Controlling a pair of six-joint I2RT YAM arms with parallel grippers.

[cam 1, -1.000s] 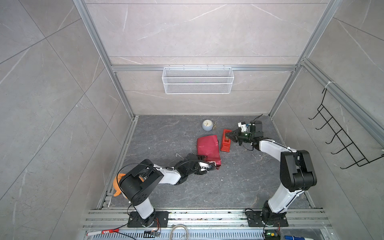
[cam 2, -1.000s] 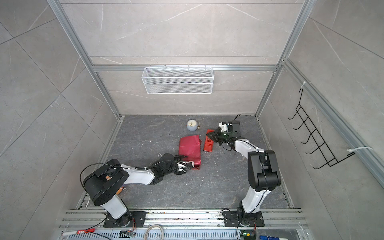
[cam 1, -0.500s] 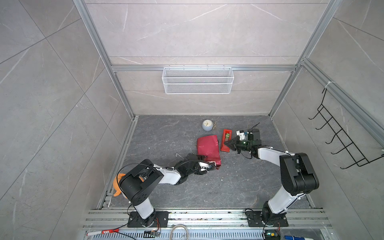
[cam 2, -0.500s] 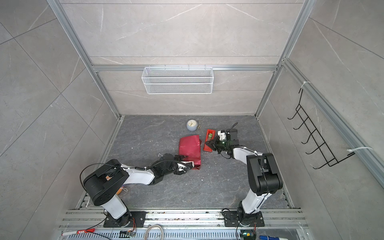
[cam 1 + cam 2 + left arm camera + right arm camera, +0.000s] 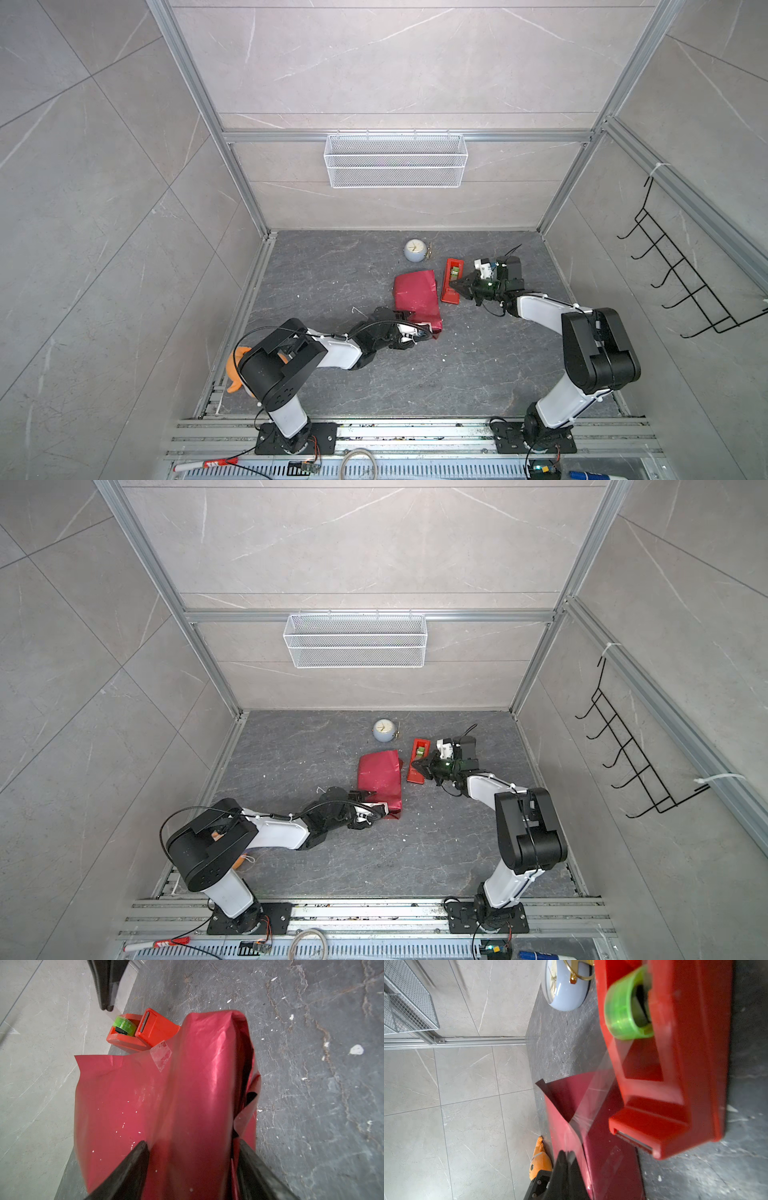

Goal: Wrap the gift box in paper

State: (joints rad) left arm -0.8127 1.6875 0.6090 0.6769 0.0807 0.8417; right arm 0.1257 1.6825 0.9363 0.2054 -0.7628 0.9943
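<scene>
**Wrapped parcel and both grippers.** The paper (image 5: 415, 296) lies near the middle of the floor (image 5: 332, 386). It is folded into a flattish red parcel, and we see it in both top views. Of the gift box (image 5: 251, 1096) we make out at most a dark patch in a gap between the folds. It is so thin a sliver that we cannot be sure of it. A piece of clear tape (image 5: 161, 1054) sticks to the paper at the parcel's right side.

The left gripper (image 5: 192, 1142) is at the parcel's near end. Its two black fingers (image 5: 133, 1165) press the paper from either side, so it grips the covered parcel. In a top view we find the left gripper (image 5: 426, 332) at the near right corner of the parcel.

The red tape dispenser (image 5: 451, 280) stands just beside the parcel, on its right in both top views, and carries a green roll (image 5: 625, 1007). The right gripper (image 5: 564, 1154) has its jaws closed. It pinches the end of a clear tape strip (image 5: 593, 1093) drawn from that roll. From above, the right gripper (image 5: 415, 764) has its tip at the dispenser.

A pale blue clock (image 5: 414, 250) lies beyond the parcel, towards the back wall. An orange toy (image 5: 232, 370) sits at the floor's left edge, by the left arm's base.
</scene>
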